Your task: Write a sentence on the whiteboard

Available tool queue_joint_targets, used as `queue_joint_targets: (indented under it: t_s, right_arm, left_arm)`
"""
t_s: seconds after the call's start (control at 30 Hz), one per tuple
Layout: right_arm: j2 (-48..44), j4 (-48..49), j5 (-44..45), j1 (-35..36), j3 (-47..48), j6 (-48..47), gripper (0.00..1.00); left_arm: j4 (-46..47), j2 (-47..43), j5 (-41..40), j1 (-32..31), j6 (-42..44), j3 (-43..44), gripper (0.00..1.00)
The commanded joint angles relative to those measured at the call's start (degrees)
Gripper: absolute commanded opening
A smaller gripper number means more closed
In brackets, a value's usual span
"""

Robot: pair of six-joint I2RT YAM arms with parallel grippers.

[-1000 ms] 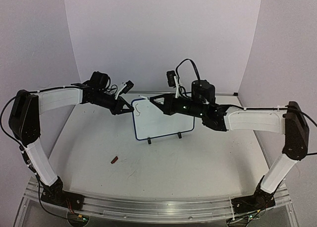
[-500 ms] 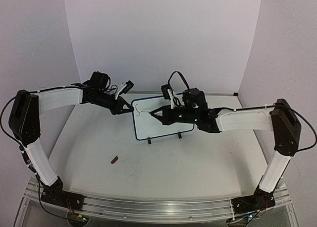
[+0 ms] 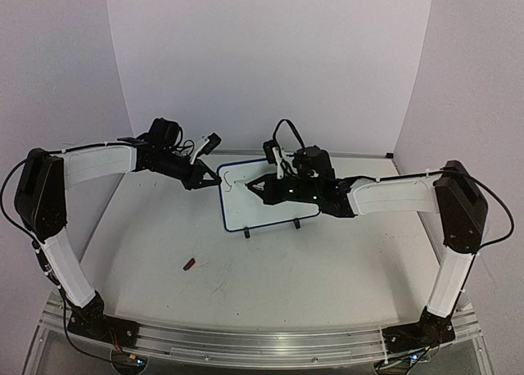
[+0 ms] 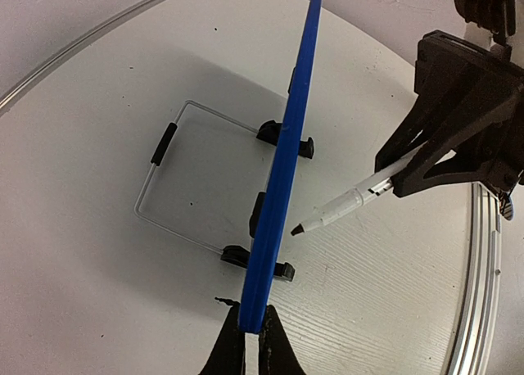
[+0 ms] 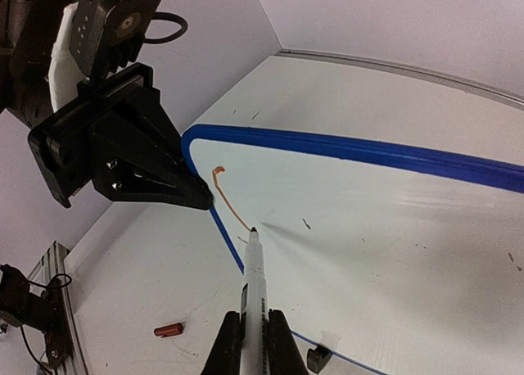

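- Well, the right gripper (image 3: 252, 185) hides part of the board (image 3: 262, 215); only one curved stroke (image 5: 223, 200) shows.
- The left gripper (image 4: 252, 334) pinches the board's edge mid-table; the right clamps the marker (image 5: 252, 277), tip lower than before.

Top external camera high above the near edge of the table (image 3: 327, 260), looking down and forward across all of it, left wrist camera close, sighting the whiteboard (image 4: 286, 162) edge-on, right wrist camera close, facing its writing side, all three views sharing the whiteboard, both wrist views the marker (image 4: 344, 205)
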Motion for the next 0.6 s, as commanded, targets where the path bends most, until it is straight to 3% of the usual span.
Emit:
queue_joint_targets:
  t_s: [0.0,0.57]
  right_arm:
    - [1.71,1.72,0.81,-0.11,2.96,-0.69,0.00]
    - [0.38,4.35,6.44,-0.04,0.23,0.73,0.00]
  left_arm:
    - [-2.00,0.97,-1.37,-0.56,1.23,0.98,0.00]
    - [-2.11,0.98,-1.47,-0.73,1.28,1.00,0.00]
